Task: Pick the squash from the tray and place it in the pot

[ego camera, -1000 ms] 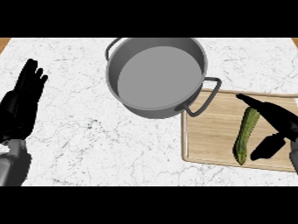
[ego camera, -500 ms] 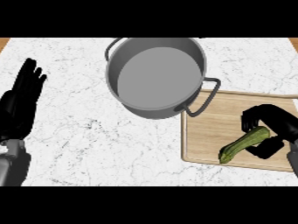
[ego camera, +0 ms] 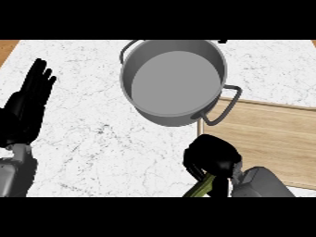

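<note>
At 6 o'clock, my right hand (ego camera: 211, 159) has its fingers curled round the squash (ego camera: 201, 187), held just off the tray (ego camera: 283, 139) at 4 o'clock. My left hand (ego camera: 27, 109) rests open at 9 o'clock. I judge the pick done; placement in the pot (ego camera: 177, 78) at 12 o'clock remains.

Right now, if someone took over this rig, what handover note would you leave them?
Right hand: shut on the squash, its green end showing below the hand, at the tray's left edge.
Left hand: open, resting at the left.
Pot: stands beyond the tray, nothing in it.
Done: squash grasped, off the tray.
Left: carry it over the pot and release.
</note>
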### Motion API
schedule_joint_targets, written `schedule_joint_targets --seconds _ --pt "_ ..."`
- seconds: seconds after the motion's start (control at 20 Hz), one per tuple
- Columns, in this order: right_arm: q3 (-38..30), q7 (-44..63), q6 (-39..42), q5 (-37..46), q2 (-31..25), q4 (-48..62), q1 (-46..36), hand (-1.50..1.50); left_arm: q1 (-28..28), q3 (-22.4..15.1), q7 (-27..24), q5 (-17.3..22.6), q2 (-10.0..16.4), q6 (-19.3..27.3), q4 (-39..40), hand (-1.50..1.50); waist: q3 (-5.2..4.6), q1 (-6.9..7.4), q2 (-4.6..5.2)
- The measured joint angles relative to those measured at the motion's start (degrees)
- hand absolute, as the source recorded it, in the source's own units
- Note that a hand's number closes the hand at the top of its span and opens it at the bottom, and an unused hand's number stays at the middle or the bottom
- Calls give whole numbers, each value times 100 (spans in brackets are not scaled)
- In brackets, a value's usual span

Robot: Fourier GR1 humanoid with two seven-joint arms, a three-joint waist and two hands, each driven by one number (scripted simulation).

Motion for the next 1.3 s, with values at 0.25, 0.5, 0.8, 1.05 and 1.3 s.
schedule_joint_targets --seconds 0.25,0.5,0.8,1.05,1.3 --pt "1543 1247 475 139 1107 -754 83 150 97 65 -80 14 6 -15 35 0 34 -106 6" --pt "2215 2561 8 -224 1408 -1533 226 150 113 117 -41 0 17 19 -1 0 52 -191 22" --pt "2104 3132 -1372 16 1368 -1825 -72 150 162 104 -47 -44 -8 52 -51 0 61 -238 24" --pt "1793 4079 -2098 -261 1539 -2675 -804 150 109 115 -43 -43 -17 36 8 0 60 -211 40" --pt "997 4955 -2355 -790 1595 -2552 -2161 150 56 119 -134 -75 -68 20 91 0 58 -181 63"
